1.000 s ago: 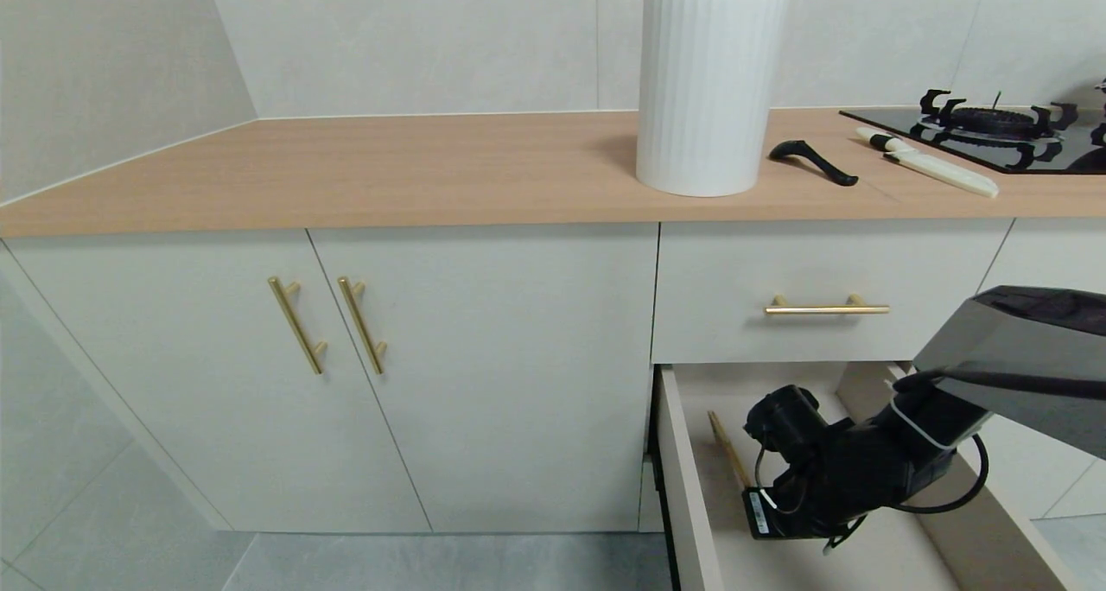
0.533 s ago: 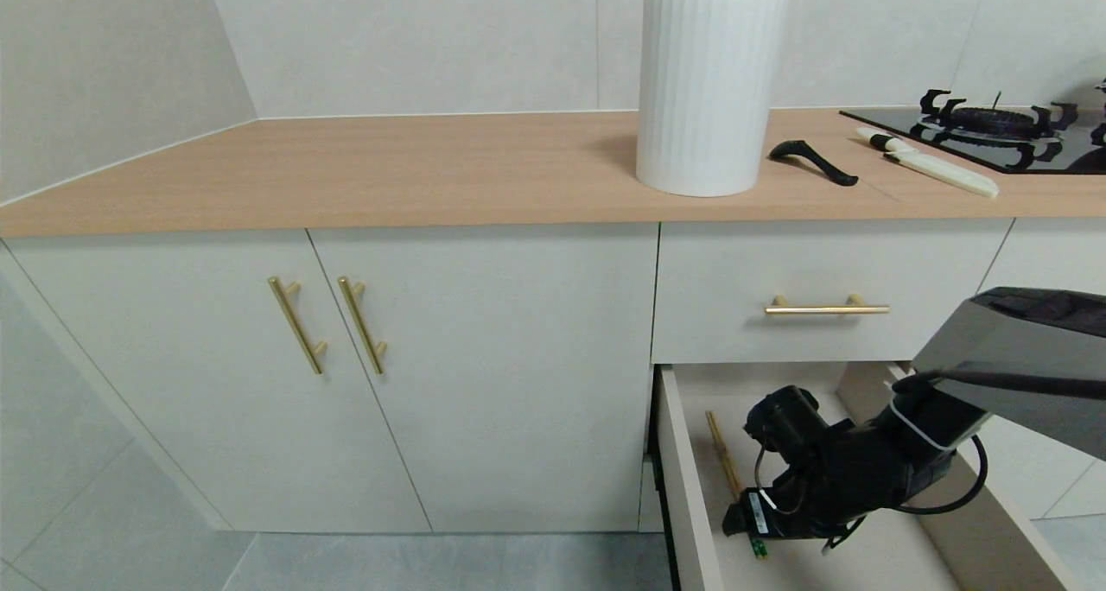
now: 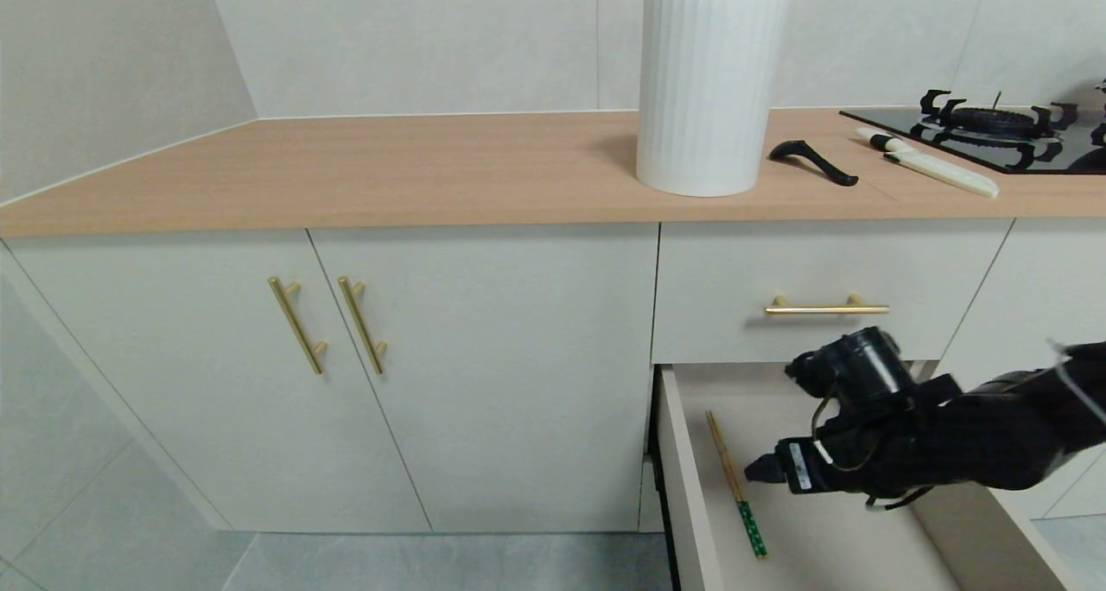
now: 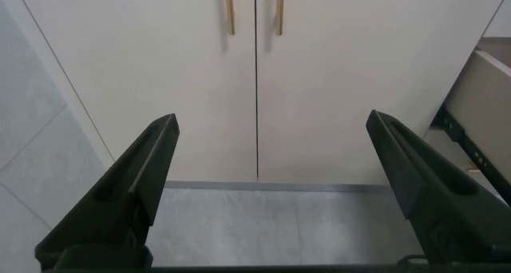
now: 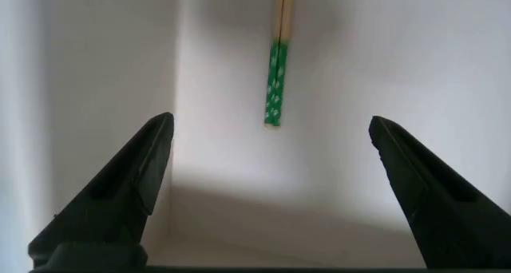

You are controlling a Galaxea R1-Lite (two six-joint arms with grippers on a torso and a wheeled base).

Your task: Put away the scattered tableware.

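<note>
Chopsticks [image 3: 734,485] flat in btm drawer [image 3: 804,541]

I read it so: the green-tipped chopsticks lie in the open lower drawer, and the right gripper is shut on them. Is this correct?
Not quite. The right gripper is not shut on the chopsticks. In the right wrist view its jaws stand wide open, and the chopsticks lie free on the floor of the drawer, touching neither jaw. The rest holds: they lie in the open lower drawer.

My right arm [image 3: 994,440] stretches leftward, wrist angled steeply down; its black two-fingered right gripper [image 3: 765,468] has jaws spread wide. My left gripper [image 4: 271,120] gapes equally wide.
</note>
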